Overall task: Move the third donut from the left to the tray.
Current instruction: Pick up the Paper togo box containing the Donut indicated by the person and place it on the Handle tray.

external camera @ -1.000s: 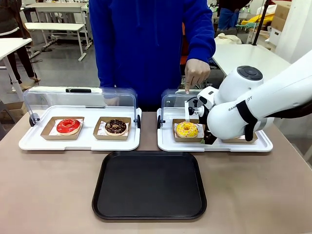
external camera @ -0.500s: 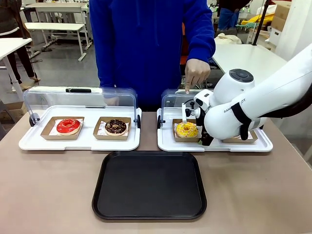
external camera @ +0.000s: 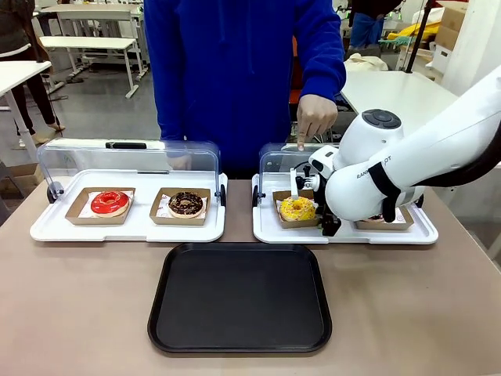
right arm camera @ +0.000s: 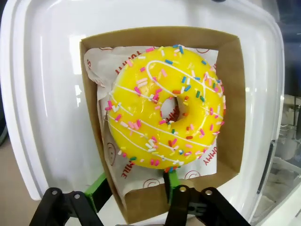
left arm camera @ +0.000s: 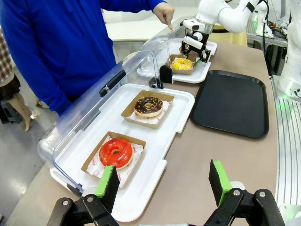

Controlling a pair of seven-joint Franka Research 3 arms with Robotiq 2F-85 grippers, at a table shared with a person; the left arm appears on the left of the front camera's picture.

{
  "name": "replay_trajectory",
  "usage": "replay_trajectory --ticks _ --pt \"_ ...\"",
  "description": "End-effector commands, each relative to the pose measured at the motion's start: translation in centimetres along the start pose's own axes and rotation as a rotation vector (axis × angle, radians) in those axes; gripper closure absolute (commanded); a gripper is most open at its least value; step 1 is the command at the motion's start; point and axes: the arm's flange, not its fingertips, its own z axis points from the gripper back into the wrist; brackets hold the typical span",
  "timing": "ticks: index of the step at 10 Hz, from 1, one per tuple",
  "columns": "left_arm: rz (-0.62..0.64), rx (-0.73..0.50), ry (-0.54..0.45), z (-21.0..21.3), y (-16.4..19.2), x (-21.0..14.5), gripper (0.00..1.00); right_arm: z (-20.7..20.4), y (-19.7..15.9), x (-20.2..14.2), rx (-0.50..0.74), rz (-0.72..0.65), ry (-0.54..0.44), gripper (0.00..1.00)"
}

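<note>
Yellow donut (right arm camera: 164, 106) had its goal nearest you, the black tray (external camera: 239, 298). Beyond, it sat in its cardboard holder (right arm camera: 231, 94) on a white tray (external camera: 264, 227). Your right gripper (right arm camera: 134, 186) was closing on the holder's wall, probably sparing the icing. Farther off, a person's hand (external camera: 315, 117) apparently propped the clear lid (external camera: 274, 159). Your left gripper (left arm camera: 163, 183) hung spread apart.

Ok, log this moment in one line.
right gripper: astride holder wall, grip unconfirmed | yellow donut: in holder, not on black tray | left gripper: open

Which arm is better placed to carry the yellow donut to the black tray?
Right. The right gripper straddles the yellow donut's holder wall; the left gripper hangs open near the red donut.
</note>
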Motion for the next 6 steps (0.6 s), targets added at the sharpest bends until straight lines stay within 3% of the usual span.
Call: replay_trajectory --ticks 1,3,6 --pt "-0.016 0.006 -0.022 -0.06 -0.01 0.05 0.0 -0.05 -0.44 0.49 0.009 -0.016 0.037 0.85" --pt "-0.016 0.006 -0.022 -0.06 -0.01 0.05 0.0 0.18 -0.49 0.56 0.016 -0.01 0.041 1.0" --pt "-0.016 0.006 -0.022 -0.06 -0.01 0.05 0.0 0.53 -0.57 0.67 0.031 -0.002 0.045 1.0"
